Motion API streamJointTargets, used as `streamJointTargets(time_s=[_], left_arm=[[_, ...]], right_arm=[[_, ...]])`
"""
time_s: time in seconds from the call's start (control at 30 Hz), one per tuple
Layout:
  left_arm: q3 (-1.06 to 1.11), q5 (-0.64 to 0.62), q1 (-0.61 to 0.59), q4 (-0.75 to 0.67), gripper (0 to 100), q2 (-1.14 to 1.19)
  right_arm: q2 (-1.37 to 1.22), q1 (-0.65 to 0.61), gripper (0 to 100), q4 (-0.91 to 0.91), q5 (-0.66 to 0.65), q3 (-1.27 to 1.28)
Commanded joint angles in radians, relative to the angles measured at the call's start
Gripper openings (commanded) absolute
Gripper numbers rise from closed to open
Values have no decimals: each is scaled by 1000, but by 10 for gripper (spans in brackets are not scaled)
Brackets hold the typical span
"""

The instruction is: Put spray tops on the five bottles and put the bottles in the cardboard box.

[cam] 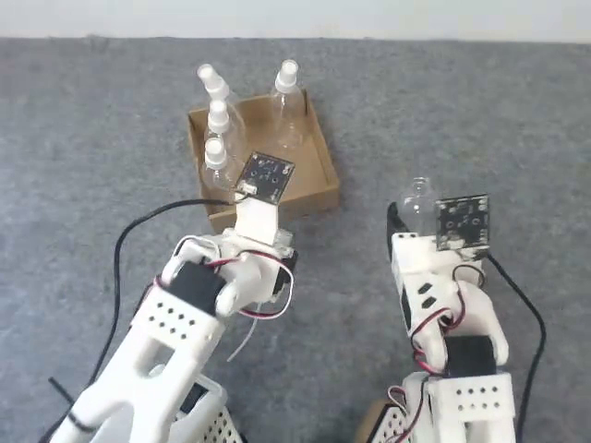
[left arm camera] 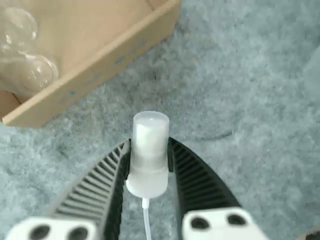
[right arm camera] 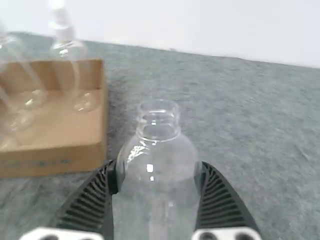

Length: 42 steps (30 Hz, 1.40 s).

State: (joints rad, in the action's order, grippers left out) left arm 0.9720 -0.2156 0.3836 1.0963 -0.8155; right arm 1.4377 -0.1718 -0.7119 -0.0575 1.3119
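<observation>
My left gripper (left arm camera: 149,162) is shut on a white spray top (left arm camera: 149,150), its thin tube hanging below, just outside the near wall of the cardboard box (left arm camera: 95,65). My right gripper (right arm camera: 157,182) is shut on a clear open-necked bottle (right arm camera: 157,165), held upright to the right of the box (right arm camera: 52,125). In the high view the bottle (cam: 418,201) pokes out beside the right wrist camera. Several clear bottles with spray tops (cam: 220,120) stand inside the box (cam: 319,157).
Grey carpet (cam: 462,111) covers the table around the box. A black cable (cam: 138,231) trails left from the left arm. White perforated arm bases sit at the front edge.
</observation>
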Motion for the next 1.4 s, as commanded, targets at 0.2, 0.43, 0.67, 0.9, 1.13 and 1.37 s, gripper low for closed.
streamJointTargets(time_s=[0.2,0.43,0.67,0.9,1.13,1.37], left_arm=[[22,-9,-8,-46,12,-141],[13,-75,-101,-49,12,-143],[10,-77,-106,-58,12,-143],[2,-78,-106,-58,12,-144],[56,-80,-107,-60,12,-324],[156,-80,-212,-101,12,-572]], right_arm=[[179,-99,35,-117,-28,-8],[282,-165,35,-90,-34,72],[380,-211,34,-91,-37,120],[377,-242,34,-91,-37,121],[377,-242,34,-91,-29,121],[377,-295,35,-84,-35,147]])
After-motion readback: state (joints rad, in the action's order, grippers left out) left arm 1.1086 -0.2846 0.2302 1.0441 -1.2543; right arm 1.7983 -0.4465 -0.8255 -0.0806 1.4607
